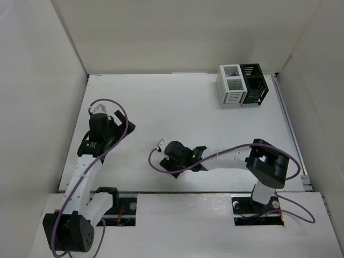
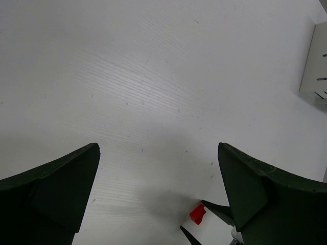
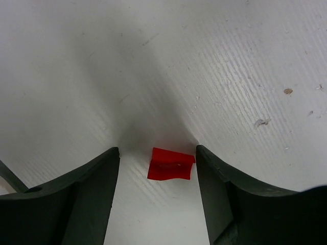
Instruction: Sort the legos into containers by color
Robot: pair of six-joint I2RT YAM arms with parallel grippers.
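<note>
One red lego (image 3: 171, 164) lies on the white table between the fingers of my right gripper (image 3: 157, 150). That gripper is open and straddles the lego, with the right finger almost at its corner and a gap on the left. Seen from the left wrist, the same lego (image 2: 197, 214) sits low between my open left gripper (image 2: 158, 148) and two dark fingertips (image 2: 217, 209) of the right one. From above, the right gripper (image 1: 173, 159) is near the table's middle and hides the lego; the left gripper (image 1: 122, 128) is to its left. The white container (image 1: 230, 85) and the black container (image 1: 253, 83) stand joined at the back right.
White walls close in the table on the left, back and right. Purple cables (image 1: 152, 161) loop off both arms. A metal rail (image 1: 290, 129) runs along the table's right edge. The white container's side (image 2: 317, 66) shows at the right edge of the left wrist view.
</note>
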